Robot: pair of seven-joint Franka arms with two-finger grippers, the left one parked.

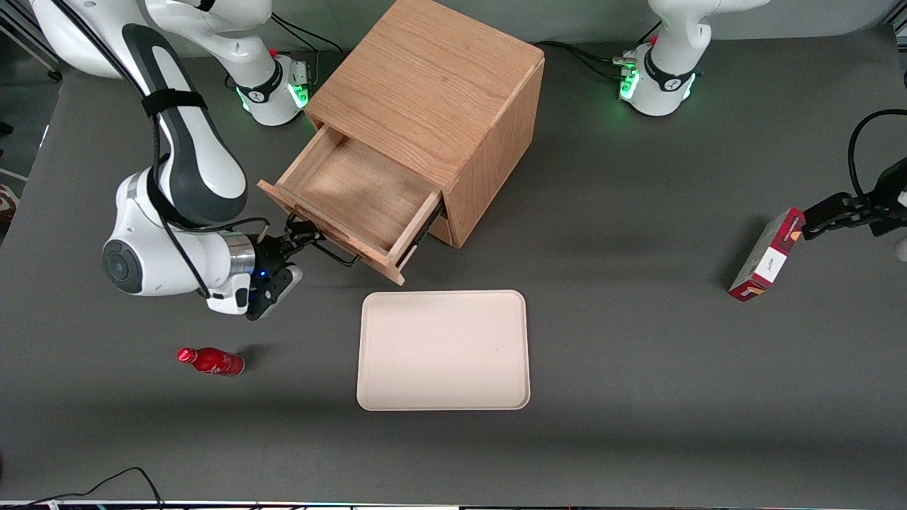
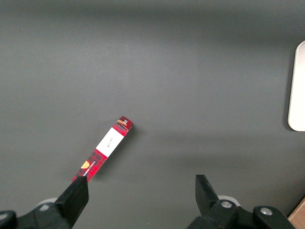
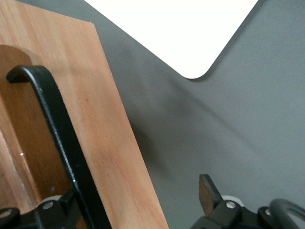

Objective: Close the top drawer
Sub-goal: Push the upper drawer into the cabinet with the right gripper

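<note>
The top drawer [image 1: 358,202] of the oak cabinet [image 1: 432,106] stands pulled well out, its empty light-wood box open to the front camera and its front panel angled toward the working arm's end of the table. The thin black wire handle [image 1: 333,253] runs along that panel, and the gripper [image 1: 301,237] sits right at it, near the end closest to the working arm.

In the right wrist view the handle [image 3: 59,143] passes close beside one finger [image 3: 71,202], while the other finger [image 3: 209,193] stands well apart over bare table, so the jaws are spread wide and hold nothing.

The step in hand looks like setting up the push. No grasp is needed: pressing flat on the drawer front [image 3: 109,143] should do. The push ought to follow the drawer's own slide line, straight into the cabinet, since the cabinet sits skewed on the table. Pressing nearer the panel's middle, not its end, should keep the drawer from racking on its runners. A slow, steady push should avoid shoving the whole cabinet. The beige tray [image 1: 444,350] lies nearer the front camera than the drawer, apart from it.
</note>
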